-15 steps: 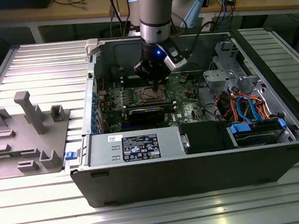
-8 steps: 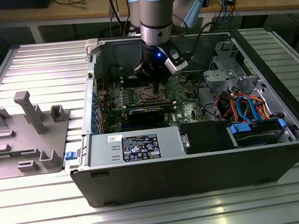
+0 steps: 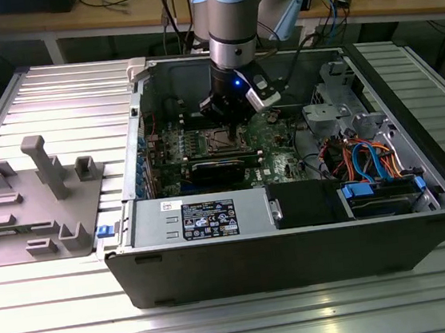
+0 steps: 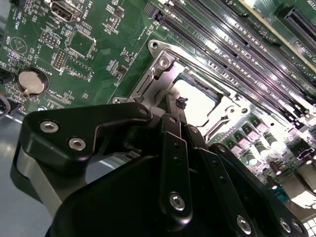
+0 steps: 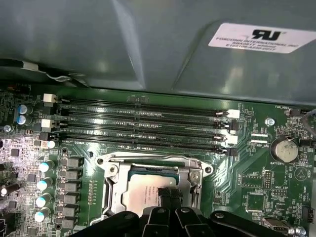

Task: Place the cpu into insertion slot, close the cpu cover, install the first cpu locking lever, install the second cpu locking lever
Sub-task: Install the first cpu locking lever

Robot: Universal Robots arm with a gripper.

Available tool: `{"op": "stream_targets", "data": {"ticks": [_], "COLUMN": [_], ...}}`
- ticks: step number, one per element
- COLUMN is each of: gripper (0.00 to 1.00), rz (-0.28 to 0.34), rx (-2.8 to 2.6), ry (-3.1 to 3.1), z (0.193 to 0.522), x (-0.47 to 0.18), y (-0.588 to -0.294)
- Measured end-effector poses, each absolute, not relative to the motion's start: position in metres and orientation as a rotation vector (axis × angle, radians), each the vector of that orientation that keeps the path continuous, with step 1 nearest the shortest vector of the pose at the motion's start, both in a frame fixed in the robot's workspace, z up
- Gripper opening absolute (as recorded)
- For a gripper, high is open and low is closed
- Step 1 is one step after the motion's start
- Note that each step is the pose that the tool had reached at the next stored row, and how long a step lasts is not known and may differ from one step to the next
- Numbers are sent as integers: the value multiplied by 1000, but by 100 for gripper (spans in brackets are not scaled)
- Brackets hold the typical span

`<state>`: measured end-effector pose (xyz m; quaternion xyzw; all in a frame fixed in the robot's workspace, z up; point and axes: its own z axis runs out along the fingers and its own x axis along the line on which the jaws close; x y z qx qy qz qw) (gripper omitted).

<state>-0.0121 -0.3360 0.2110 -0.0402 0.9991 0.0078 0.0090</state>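
One end effector [image 5: 168, 195], fingers pinched narrow, hovers above the cpu [image 5: 140, 190] in the insertion slot [image 5: 111, 190].

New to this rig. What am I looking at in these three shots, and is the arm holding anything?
The exterior view shows a robot arm reaching down into an open computer case that lies on a ribbed metal table. A grey fixture tray sits at the exterior view's left. The other two pictures come from cameras riding near the wrist. Both show the gripper low over the green motherboard, right at the insertion slot, where the cpu lies with the cpu cover framing it. The fingers grip nothing.
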Motion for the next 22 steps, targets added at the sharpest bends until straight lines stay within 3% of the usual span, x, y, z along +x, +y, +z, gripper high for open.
{"op": "stream_targets", "data": {"ticks": [22], "gripper": [11], "rz": [24], "rx": [-126], "ry": [3121], "z": [223], "x": [-12], "y": [-337]}}
